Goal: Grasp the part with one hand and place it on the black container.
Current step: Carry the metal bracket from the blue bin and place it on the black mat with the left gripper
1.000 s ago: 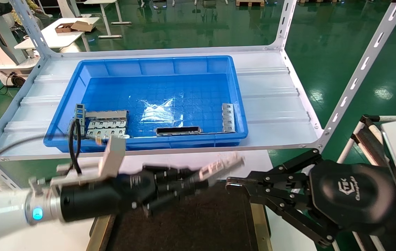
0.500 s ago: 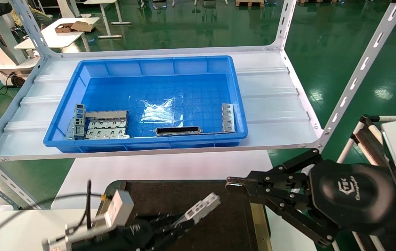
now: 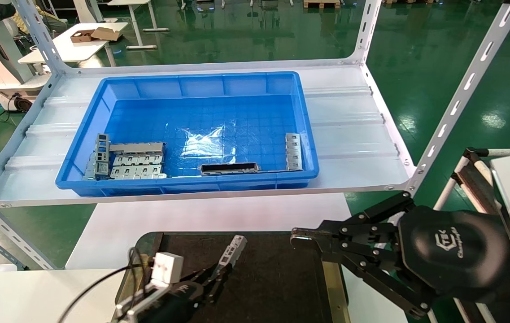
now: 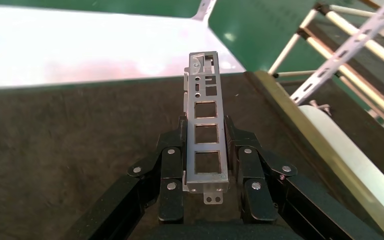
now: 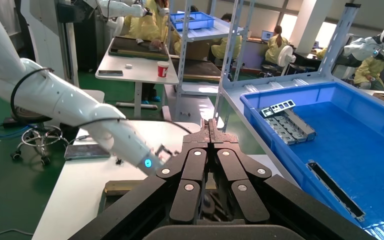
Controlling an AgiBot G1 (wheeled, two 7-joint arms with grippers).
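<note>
Left gripper (image 3: pixel 219 273) low over near-left area of black container (image 3: pixel 272 287), fingers (image 4: pixel 172 165) clamped on part (image 4: pixel 206 135). Part pinched between both fingers at its lower end, windowed face up, rest jutting forward past fingertips, tilted up toward far right. Right gripper (image 3: pixel 297 237) parked at container's right edge, fingers pressed together, holding nothing. Blue bin (image 3: pixel 192 85) on far shelf holds other metal pieces.

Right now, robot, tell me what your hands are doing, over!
Left end effector shut on small silver-grey windowed metal bar, above flat brown-black tray. Right end effector shut, parked at tray's right edge. Nothing in the way.
</note>
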